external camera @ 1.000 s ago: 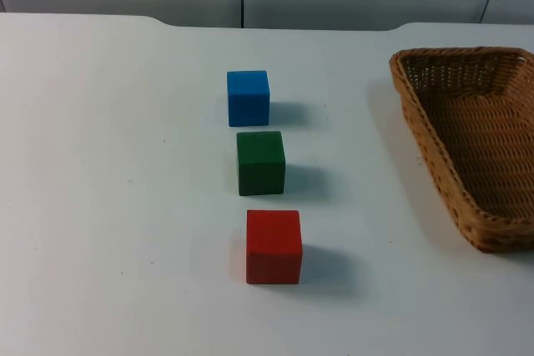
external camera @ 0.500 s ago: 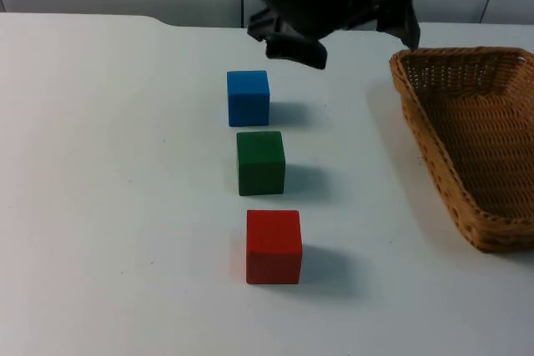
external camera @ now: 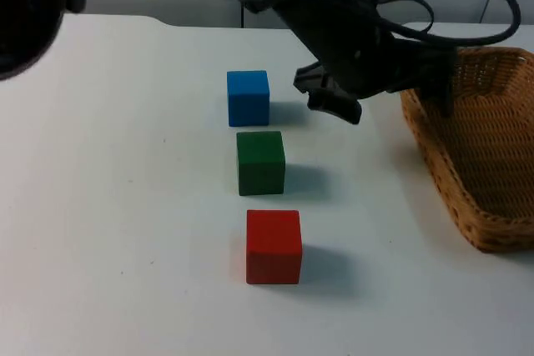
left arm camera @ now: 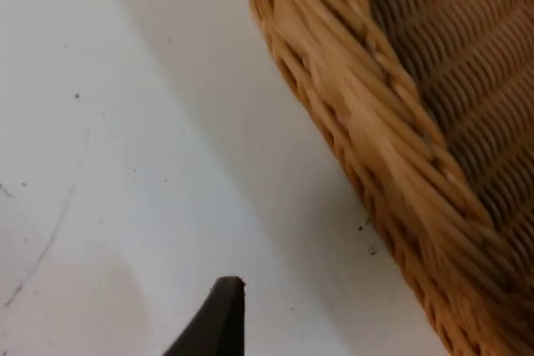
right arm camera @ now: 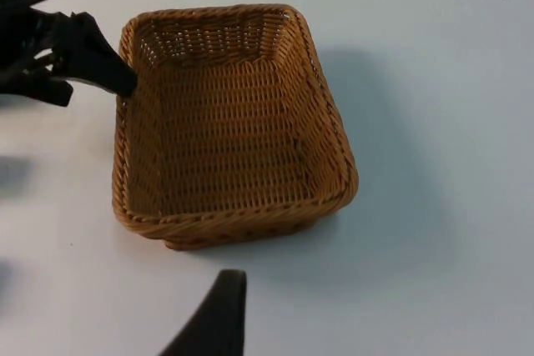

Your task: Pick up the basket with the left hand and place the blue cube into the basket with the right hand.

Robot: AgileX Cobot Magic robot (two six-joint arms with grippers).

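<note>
Left gripper (external camera: 392,89), jaws spread wide and empty, astride the tan woven wicker basket's (external camera: 476,147) left rim: risk of shoving it across the white desk (external camera: 125,206) (right arm waits).

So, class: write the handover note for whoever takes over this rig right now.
Left claw: open, hovering at the basket's far-left rim, gripping nothing.
Right claw: waits above the table, looking down on the basket.
Blue cube: on the table, at the far end of a row with the green cube and red cube.
Done: nothing.
Left: grasp and lift the basket, then drop in the blue cube.
</note>
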